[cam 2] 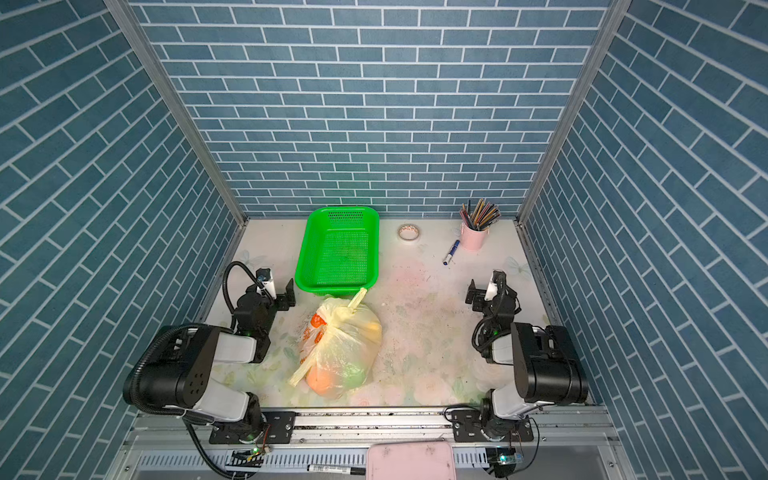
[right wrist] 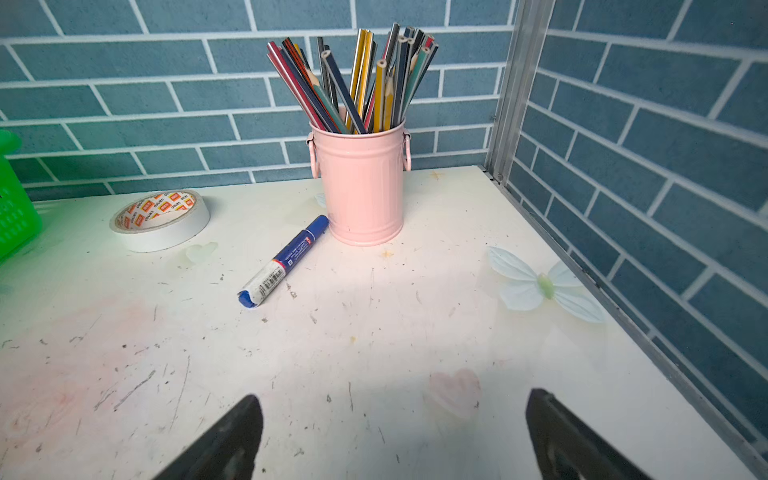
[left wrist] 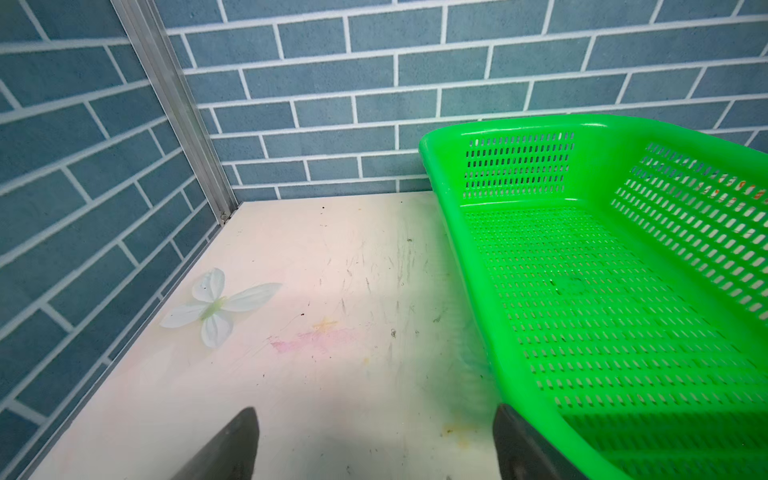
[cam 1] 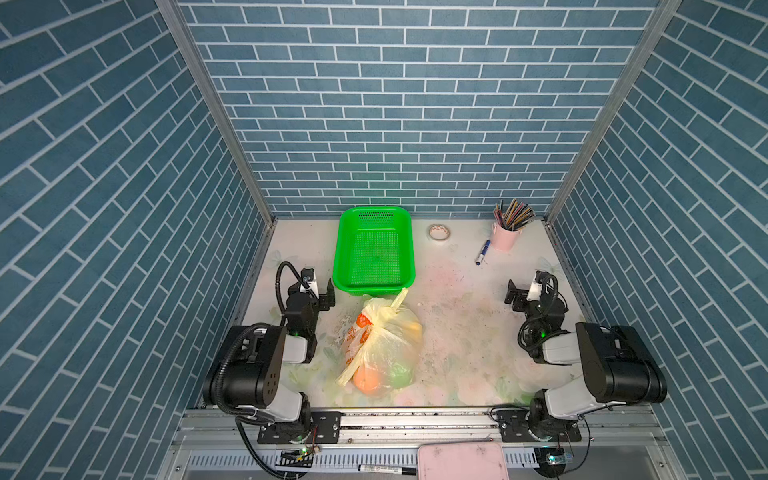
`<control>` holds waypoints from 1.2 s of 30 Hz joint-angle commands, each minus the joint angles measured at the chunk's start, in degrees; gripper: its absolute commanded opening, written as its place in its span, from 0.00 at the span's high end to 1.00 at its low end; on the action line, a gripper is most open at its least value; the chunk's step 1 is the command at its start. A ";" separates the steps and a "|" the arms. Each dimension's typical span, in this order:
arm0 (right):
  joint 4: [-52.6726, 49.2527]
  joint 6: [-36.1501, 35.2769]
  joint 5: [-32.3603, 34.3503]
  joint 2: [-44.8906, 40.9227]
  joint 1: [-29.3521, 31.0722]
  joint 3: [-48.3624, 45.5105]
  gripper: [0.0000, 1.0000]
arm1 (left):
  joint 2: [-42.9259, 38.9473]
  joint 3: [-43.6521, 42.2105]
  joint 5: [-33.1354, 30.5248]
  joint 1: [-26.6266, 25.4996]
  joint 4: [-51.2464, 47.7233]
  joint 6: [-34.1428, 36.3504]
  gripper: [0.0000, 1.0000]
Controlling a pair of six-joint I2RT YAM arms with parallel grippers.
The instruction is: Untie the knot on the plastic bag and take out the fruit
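Note:
The pale-yellow plastic bag (cam 1: 384,332) (cam 2: 357,332) lies on the table in front of the green basket, in both top views. Its knot (cam 1: 375,330) (cam 2: 332,328) sits on top, with one handle strip pointing to the basket and one trailing to the front left. Fruit shows through the film: an orange (cam 1: 368,380) (cam 2: 324,380) and a green piece (cam 1: 400,374) at the near end. My left gripper (cam 1: 316,289) (cam 2: 272,291) (left wrist: 374,411) stands open and empty left of the bag, beside the basket's near corner. My right gripper (cam 1: 528,286) (cam 2: 486,286) (right wrist: 395,397) is open and empty, far right of the bag.
The green perforated basket (cam 1: 374,210) (cam 2: 345,210) (left wrist: 540,122) holds nothing and stands at the back wall. A tape roll (cam 1: 439,232) (right wrist: 160,220), a blue marker (cam 1: 483,252) (right wrist: 282,262) and a pink pencil cup (cam 1: 505,237) (right wrist: 361,187) sit at the back right. Brick walls close three sides.

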 commanded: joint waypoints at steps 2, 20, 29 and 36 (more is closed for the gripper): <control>0.74 -2.34 -0.79 0.09 -0.19 0.77 0.01 | -0.13 0.55 0.22 -0.09 1.54 -0.33 0.12; 0.45 -1.99 -0.68 -0.08 -0.19 0.83 0.01 | -0.12 0.51 0.18 -0.13 1.42 -0.33 0.12; -3.31 -1.86 0.79 -10.02 -0.17 -1.20 0.03 | -0.22 0.53 0.53 -0.09 1.56 -0.13 0.12; -25.10 6.56 -0.04 -26.07 -0.01 6.29 0.08 | -6.37 0.55 -0.19 -0.98 -3.67 0.23 0.12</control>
